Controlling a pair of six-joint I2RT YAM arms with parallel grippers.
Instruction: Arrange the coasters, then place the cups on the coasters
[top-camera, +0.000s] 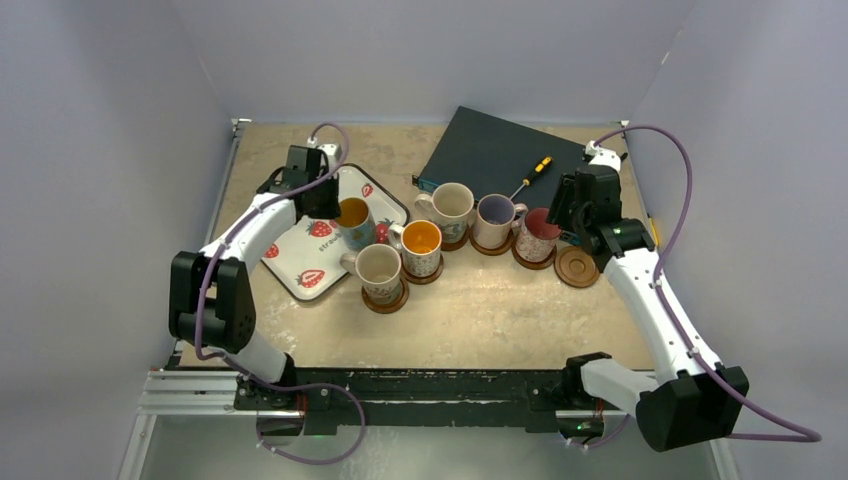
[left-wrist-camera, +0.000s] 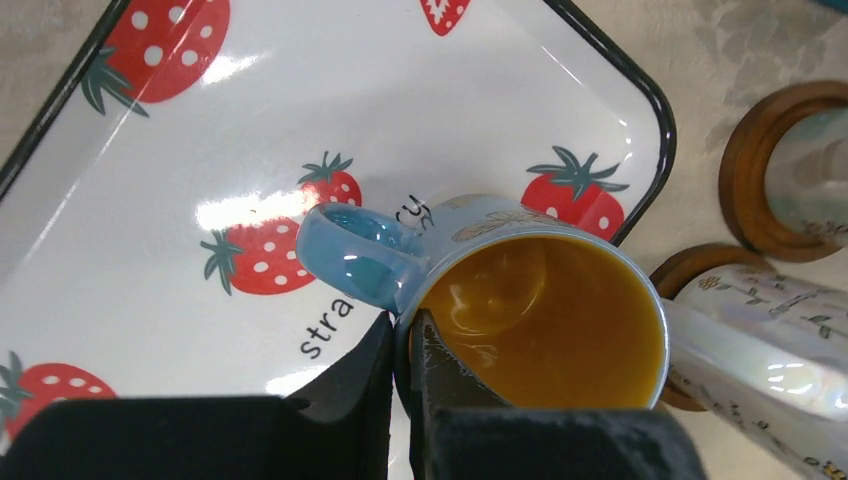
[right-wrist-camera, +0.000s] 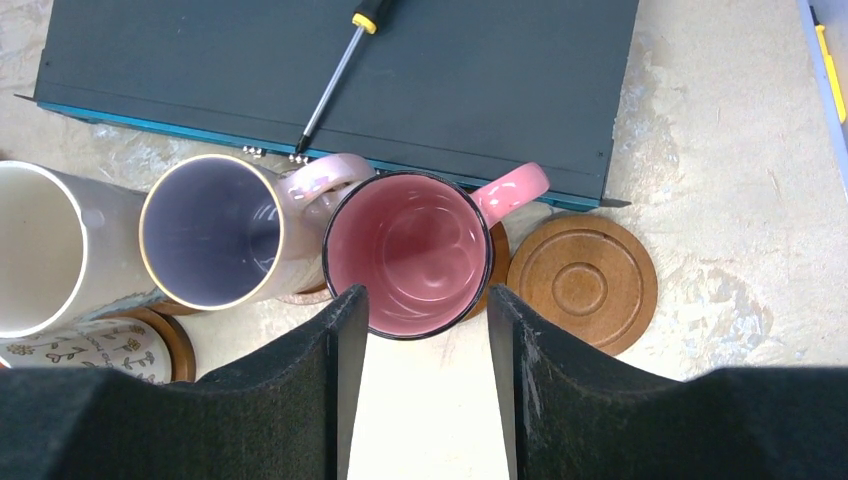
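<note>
Cups (top-camera: 452, 208): six in all. Five stand on coasters (top-camera: 385, 303) in a loose row across the middle, and the sixth is off to the left at the tray.
Table (top-camera: 480, 320): its bare near half leaves both arms room to reach in.
Dark case (top-camera: 490, 155): lies flat at the far edge behind the row and seems to have no part in the task.
Strawberry tray (top-camera: 300, 255): sits at the far left, with only the blue mug at it.
Left gripper (left-wrist-camera: 403, 370): clamped on the rim of the blue mug (left-wrist-camera: 540, 300). One finger is inside the orange interior and the other outside, just beside the handle. This wall pinch probably suits a body too wide to span. Whether the mug has left the tray I cannot tell.
Right gripper (right-wrist-camera: 425, 310): jaws apart, hanging over the near rim of the pink mug (right-wrist-camera: 410, 250) and holding nothing. That mug already rests on its coaster.
Spare coaster (right-wrist-camera: 582, 283): bare, just right of the pink mug at the row's right end. It is the only open seat, so likely the blue mug's goal.
Screwdriver (right-wrist-camera: 335, 75): lies on the case, unused.
Risk: that goal is well apart from the tray, and the carry could clip standing mugs.
</note>
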